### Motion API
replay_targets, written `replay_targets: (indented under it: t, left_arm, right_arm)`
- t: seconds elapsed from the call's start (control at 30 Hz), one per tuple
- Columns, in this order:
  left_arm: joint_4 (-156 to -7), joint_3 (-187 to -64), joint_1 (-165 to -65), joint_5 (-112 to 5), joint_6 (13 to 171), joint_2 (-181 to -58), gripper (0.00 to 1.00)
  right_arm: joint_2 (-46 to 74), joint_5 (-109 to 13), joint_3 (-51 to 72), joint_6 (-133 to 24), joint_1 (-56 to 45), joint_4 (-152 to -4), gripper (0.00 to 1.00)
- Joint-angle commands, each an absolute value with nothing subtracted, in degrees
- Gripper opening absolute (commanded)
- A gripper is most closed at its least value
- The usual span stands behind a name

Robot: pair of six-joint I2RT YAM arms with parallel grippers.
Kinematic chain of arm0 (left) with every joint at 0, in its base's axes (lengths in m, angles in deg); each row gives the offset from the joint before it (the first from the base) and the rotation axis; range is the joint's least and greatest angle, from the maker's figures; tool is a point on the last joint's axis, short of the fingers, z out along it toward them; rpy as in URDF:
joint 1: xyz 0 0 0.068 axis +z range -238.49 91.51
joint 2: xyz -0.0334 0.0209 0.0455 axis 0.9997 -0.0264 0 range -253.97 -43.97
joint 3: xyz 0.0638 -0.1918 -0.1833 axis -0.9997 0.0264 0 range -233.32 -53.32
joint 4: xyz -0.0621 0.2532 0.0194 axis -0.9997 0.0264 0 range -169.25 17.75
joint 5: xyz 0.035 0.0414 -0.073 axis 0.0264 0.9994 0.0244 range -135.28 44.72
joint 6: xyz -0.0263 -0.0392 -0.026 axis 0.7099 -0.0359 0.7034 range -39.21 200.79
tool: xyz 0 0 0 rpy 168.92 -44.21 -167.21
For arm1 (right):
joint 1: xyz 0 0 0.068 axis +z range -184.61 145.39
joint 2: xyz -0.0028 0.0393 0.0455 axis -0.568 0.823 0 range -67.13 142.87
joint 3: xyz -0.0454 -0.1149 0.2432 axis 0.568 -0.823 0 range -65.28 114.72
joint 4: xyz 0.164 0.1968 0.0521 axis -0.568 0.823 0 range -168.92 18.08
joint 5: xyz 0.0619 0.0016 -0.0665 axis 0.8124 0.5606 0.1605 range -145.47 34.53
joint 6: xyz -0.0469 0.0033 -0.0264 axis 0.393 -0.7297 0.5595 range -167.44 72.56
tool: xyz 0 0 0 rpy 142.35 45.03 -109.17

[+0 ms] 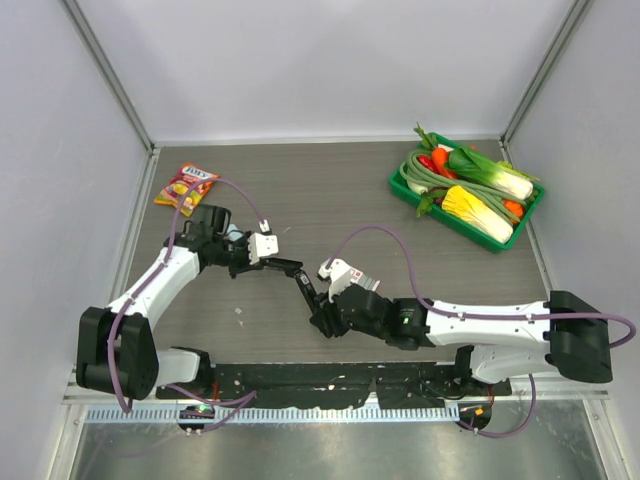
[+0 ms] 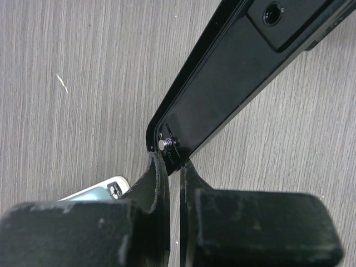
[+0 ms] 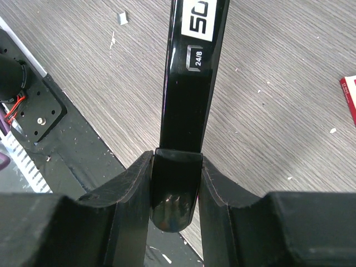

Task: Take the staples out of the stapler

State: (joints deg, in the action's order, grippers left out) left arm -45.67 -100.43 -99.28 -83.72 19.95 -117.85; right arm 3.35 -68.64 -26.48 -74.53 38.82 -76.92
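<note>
Stapler [image 3: 189, 105], long and black, spans both grippers: the right gripper [image 3: 175, 160] clamps one end, the left gripper [image 2: 173, 162] pinches the other, above the bench [image 1: 340, 195].

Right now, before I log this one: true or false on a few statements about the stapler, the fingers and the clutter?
1. The right fingers clamp one end of the black stapler. True.
2. The green vegetable tray sits far left. False: it sits far right.
3. The stapler carries a 24/8 label. True.
4. The snack packet lies in the tray. False: it lies on the table, far left.
5. The left fingers are spread wide. False: they are nearly closed at the stapler's other end.
</note>
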Motion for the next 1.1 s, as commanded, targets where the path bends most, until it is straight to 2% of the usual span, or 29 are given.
replay_targets:
  t: [0.0, 0.23, 0.67, 0.83, 1.0, 1.07]
  left_arm:
    - [-56.8, -103.2, -96.7, -75.2, 25.6, -117.1, 0.00]
    - [-53.8, -110.3, -96.8, -77.9, 29.4, -115.2, 0.00]
    - [-53.1, -111.4, -99.7, -76.7, 28.2, -113.5, 0.00]
    - [-50.1, -116.8, -101.6, -76.0, 30.1, -114.4, 0.00]
    - [-48.0, -117.3, -103.0, -76.1, 32.4, -113.6, 0.00]
    - [-48.1, -117.7, -104.2, -72.3, 33.0, -113.8, 0.00]
  right_arm:
    - [0.8, -65.5, -28.1, -70.8, 44.6, -69.2, 0.01]
    - [4.1, -68.9, -26.3, -68.9, 46.6, -68.1, 0.01]
    - [5.2, -69.8, -30.1, -74.0, 50.4, -68.1, 0.01]
    - [10.1, -68.7, -29.6, -74.2, 51.2, -70.7, 0.01]
    - [12.8, -70.6, -29.3, -74.1, 51.6, -74.2, 0.01]
    - [12.7, -71.5, -29.3, -73.8, 51.6, -75.4, 0.01]
